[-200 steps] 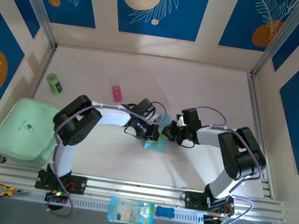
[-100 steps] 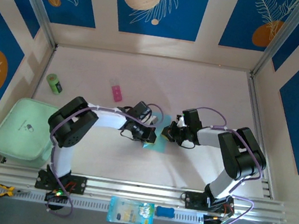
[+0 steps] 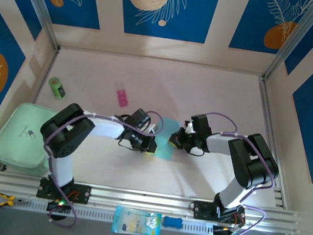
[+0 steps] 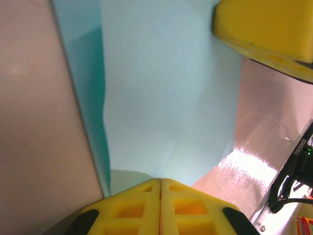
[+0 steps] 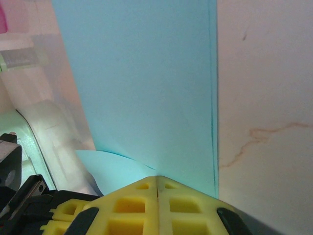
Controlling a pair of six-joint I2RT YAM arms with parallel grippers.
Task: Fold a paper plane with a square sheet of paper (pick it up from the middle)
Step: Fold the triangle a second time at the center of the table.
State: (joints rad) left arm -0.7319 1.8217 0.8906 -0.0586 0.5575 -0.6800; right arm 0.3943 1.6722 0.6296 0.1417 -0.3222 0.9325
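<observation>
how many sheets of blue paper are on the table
1: the square sheet of paper, mid-table, between the left end effector and the right end effector. A second beneath it would be hidden.

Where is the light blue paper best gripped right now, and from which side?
Probably its free far edge, coming low from beyond it. The paper is thin and partly bent up, with the shut left gripper and right gripper crowding its sides.

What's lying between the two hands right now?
In the top view, the light blue sheet of paper lies between the left hand and the right hand, with both hands shut.
</observation>
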